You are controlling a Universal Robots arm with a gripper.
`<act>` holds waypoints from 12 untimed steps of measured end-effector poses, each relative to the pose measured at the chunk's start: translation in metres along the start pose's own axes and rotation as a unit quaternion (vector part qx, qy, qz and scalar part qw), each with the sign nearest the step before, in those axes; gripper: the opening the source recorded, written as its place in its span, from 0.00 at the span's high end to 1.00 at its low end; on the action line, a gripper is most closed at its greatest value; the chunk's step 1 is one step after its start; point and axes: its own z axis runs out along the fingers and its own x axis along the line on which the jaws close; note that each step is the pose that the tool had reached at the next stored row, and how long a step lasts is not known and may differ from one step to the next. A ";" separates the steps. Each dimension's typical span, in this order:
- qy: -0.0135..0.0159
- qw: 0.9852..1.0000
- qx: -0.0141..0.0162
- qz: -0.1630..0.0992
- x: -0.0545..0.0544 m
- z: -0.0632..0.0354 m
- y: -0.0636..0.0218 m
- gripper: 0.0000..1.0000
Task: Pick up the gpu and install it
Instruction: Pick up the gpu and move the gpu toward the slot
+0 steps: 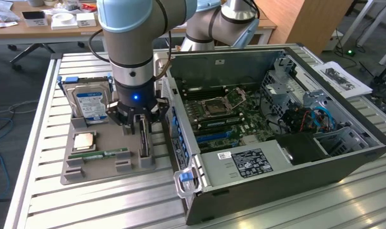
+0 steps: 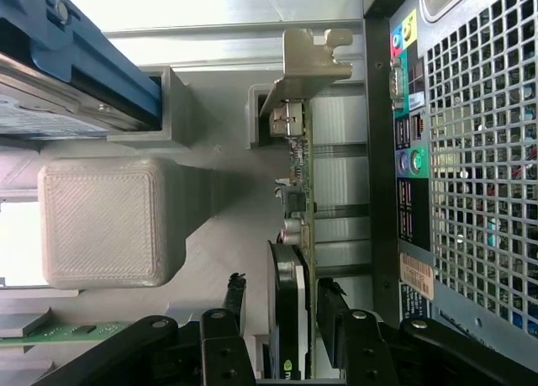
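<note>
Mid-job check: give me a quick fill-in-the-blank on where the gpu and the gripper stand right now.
1. The gripper straddles the gpu with its jaws ___.
2. The gpu stands on its ___ in the gray tray.
3. The tray lies to the exterior view's ___ of the computer case.
4. The green memory stick lies ___ in the tray.
Missing words: open; edge; left; flat.
</note>
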 end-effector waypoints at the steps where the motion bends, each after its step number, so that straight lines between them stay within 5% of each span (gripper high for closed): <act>1: 0.000 1.000 0.000 0.000 0.000 0.0002 0.0001 0.53; 12: 0.000 1.000 0.000 0.000 -0.001 0.0002 0.0000 0.53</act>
